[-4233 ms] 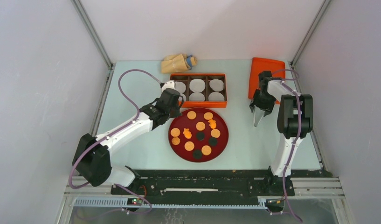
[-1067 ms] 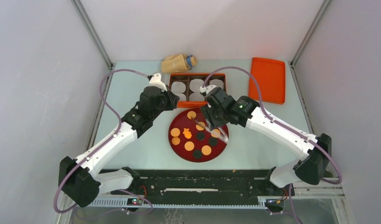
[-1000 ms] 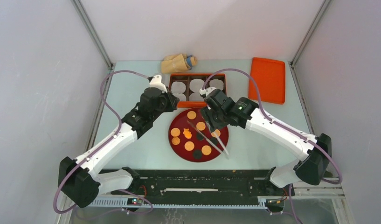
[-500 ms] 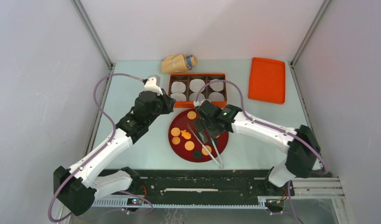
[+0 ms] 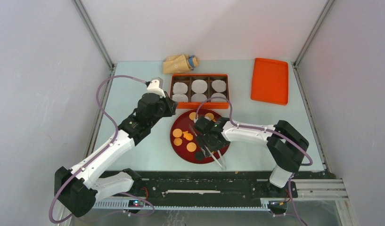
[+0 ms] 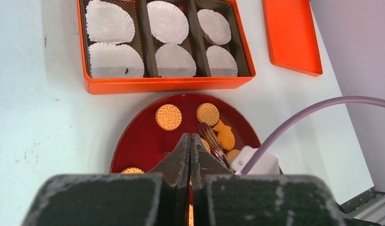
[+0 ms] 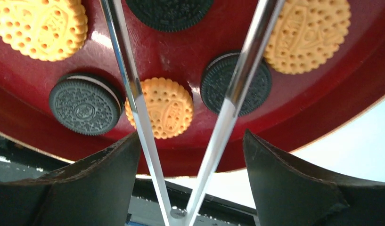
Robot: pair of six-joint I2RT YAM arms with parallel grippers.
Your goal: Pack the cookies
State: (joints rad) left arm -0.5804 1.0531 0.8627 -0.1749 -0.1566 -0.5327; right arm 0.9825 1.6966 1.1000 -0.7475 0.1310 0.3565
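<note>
The cookies lie on a red plate (image 5: pixel 175 126): round tan ones (image 5: pixel 193 116), two orange fish-shaped ones (image 5: pixel 188 136) and dark sandwich ones. My right gripper (image 5: pixel 211 148) hangs low over the plate's near half. In the right wrist view it (image 7: pixel 191 134) is open, and metal tongs (image 7: pixel 134 94) lie in a V between its fingers without touching them, over a tan cookie (image 7: pixel 159 108) and dark cookies (image 7: pixel 84 108). My left gripper (image 5: pixel 169 107) is shut and empty at the plate's far left rim; in the left wrist view it (image 6: pixel 190 136) sits above the plate (image 6: pixel 138 136), with a tan cookie (image 6: pixel 168 117) beyond it.
An orange box (image 5: pixel 200 106) of white paper liners (image 5: pixel 199 85) stands just beyond the plate. Its orange lid (image 5: pixel 270 80) lies at the far right. A tan bag (image 5: pixel 180 62) sits at the far edge. The tongs' hinge (image 5: pixel 222 165) reaches past the plate's near rim.
My right arm swung from the far right to the plate with the tongs, then dropped low over its near half. The tongs now rest on the plate. My left gripper drew back slightly.
</note>
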